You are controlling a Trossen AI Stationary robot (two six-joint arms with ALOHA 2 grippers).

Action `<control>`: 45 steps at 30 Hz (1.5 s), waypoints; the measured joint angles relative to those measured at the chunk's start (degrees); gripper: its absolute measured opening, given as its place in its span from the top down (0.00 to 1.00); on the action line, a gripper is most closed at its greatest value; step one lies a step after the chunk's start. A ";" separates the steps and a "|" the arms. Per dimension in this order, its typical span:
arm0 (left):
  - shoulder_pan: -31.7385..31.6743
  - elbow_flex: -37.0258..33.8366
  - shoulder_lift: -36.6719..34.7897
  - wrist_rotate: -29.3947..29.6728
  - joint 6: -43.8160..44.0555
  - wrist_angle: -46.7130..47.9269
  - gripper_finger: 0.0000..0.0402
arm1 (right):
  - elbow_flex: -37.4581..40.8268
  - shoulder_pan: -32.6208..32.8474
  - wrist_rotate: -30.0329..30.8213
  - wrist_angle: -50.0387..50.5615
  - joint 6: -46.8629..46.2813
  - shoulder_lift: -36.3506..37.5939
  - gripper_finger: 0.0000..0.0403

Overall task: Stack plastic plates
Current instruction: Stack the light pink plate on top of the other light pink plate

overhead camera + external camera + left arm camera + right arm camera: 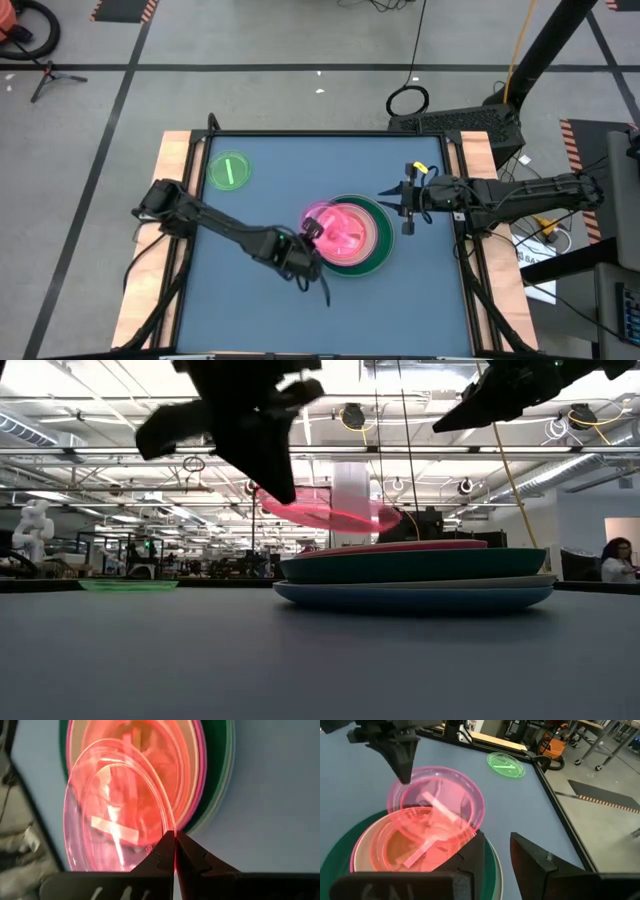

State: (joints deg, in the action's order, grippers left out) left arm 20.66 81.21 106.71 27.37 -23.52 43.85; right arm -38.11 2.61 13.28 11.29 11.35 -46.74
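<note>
A small translucent pink plate (pixel 335 228) (pixel 115 810) hangs tilted in my left gripper (pixel 312 234), above the far-left part of the plate stack (pixel 415 575). The stack has a blue plate at the bottom, a pale one, a dark green one (pixel 492 852) and pink ones on top, and it rests flat on the table. A translucent green plate (pixel 228 170) lies flat near the far left corner. My right gripper (pixel 405 205) (pixel 497 852) is open and hovers just to the right of the stack, touching nothing. My left gripper holds the translucent pink plate by its rim (pixel 169 831), pinched between the two shut fingers (pixel 160 852). The fingers come from above and from the table's near-left side. The plate is lifted clear of the stack and tilted (pixel 330 510).
The table is a blue-grey surface (pixel 280 300) with raised wooden rails on the left (pixel 172 160) and right. Bare table lies in front of the stack and between it and the green plate. A person (pixel 618 560) sits far behind the table.
</note>
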 joint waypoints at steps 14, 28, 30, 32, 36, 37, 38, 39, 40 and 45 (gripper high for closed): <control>-4.23 -0.07 1.88 -8.39 -13.20 -6.31 0.99 | 0.00 0.00 0.00 0.33 0.05 0.00 0.78; -4.19 -0.07 1.88 -8.19 -14.08 -6.37 0.77 | 0.00 0.00 -0.02 0.36 0.24 0.00 0.78; -4.19 -0.07 1.88 -8.07 -14.08 -6.11 0.77 | 0.00 0.00 -0.02 0.35 0.24 0.00 0.78; -4.19 -0.07 1.88 -8.01 -14.06 -5.87 0.77 | 0.00 0.00 -0.02 0.37 0.24 0.00 0.78; -4.19 -0.07 1.88 -6.77 -14.10 -5.96 0.76 | 0.00 0.00 -0.02 0.35 0.24 0.00 0.78; -4.23 0.06 1.88 -6.42 -14.32 -5.80 0.76 | 0.00 0.00 0.00 0.35 0.24 0.00 0.78; -4.38 0.33 1.88 -6.39 -14.63 -5.43 0.76 | 0.00 0.00 0.01 0.35 0.24 0.00 0.78; -4.58 0.55 1.88 -6.40 -15.03 -5.44 0.76 | 0.00 0.00 0.02 0.35 0.24 0.00 0.78; -4.81 0.67 1.88 -6.42 -15.40 -5.73 0.76 | 0.00 0.00 0.02 0.35 0.24 0.00 0.78; -6.34 0.70 1.86 -8.08 -15.81 -6.58 0.76 | 0.00 0.00 0.05 0.34 0.24 0.00 0.78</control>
State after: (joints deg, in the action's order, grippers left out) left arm 14.32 81.91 108.57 19.30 -39.33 37.26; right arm -38.11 2.61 13.33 11.63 11.60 -46.74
